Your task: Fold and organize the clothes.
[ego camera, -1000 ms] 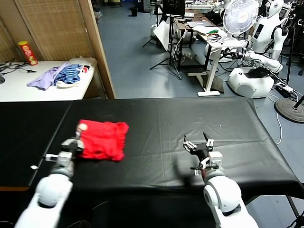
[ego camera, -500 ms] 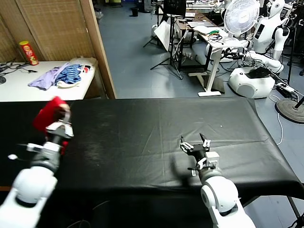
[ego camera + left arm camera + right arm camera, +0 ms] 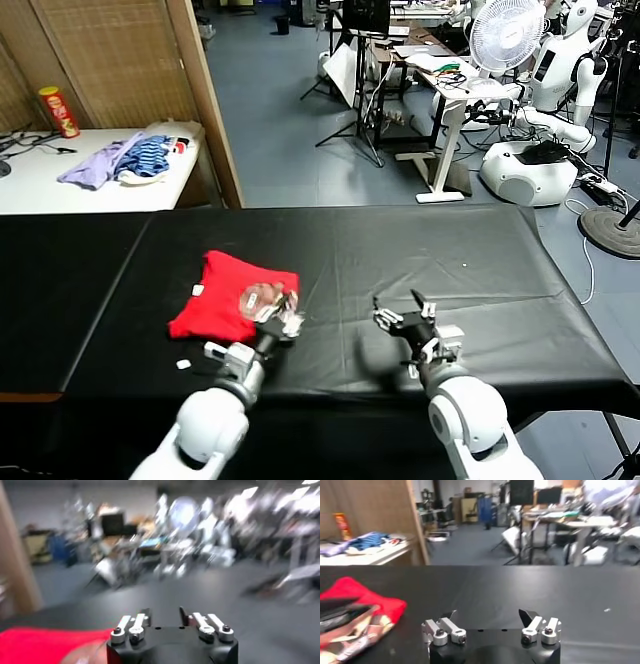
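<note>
— Two end effectors reporting?
— Left end effector (image 3: 283,307) is sitting at the red T-shirt (image 3: 228,305)'s near edge, fingers apart, gripping nothing. Right end effector (image 3: 410,315) is waiting wide open beside it.
— Shirt?
— Lying folded fairly flat on the black worktop (image 3: 420,250), likely set down for more folding.

I can read no text from here: the small white label (image 3: 198,290) on the red T-shirt (image 3: 225,300) and the wrapper of the red canister (image 3: 58,110) beyond it are too small to make out.
</note>
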`<state>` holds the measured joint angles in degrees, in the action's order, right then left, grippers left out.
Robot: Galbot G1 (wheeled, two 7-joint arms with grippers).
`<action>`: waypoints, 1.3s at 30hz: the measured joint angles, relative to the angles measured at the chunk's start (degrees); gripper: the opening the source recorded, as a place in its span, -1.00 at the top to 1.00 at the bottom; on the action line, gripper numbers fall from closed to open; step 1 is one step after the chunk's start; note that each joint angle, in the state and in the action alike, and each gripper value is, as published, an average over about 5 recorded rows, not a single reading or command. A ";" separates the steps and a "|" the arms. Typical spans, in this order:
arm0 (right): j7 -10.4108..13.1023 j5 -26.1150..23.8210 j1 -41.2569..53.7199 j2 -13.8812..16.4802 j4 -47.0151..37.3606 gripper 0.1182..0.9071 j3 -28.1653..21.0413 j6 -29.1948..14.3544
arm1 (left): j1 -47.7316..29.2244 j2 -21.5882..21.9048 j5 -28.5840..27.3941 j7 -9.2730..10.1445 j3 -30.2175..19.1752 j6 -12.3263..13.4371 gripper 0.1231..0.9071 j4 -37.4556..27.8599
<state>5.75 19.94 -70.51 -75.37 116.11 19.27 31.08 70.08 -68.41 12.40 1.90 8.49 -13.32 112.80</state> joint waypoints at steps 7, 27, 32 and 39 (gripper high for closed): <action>0.31 11.59 6.76 -1.57 -6.10 -0.72 -5.64 3.04 | 1.31 1.07 3.99 -2.18 1.34 6.62 -0.66 3.51; -2.77 16.66 24.73 -9.32 -30.46 0.61 -16.93 0.51 | 8.63 1.84 3.14 0.67 11.59 9.83 -0.72 5.15; -7.77 7.86 27.65 -7.97 -34.40 0.95 -18.14 -4.89 | 10.04 1.27 2.50 0.87 13.24 10.65 -0.72 4.81; -13.80 -2.42 29.68 -2.98 -35.60 0.75 -19.28 -11.93 | 10.61 1.09 2.67 2.89 14.34 10.88 -0.72 3.49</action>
<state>-8.05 17.52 -40.82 -78.34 80.51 -0.01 19.15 80.70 -67.32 15.07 4.79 22.83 -2.44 116.30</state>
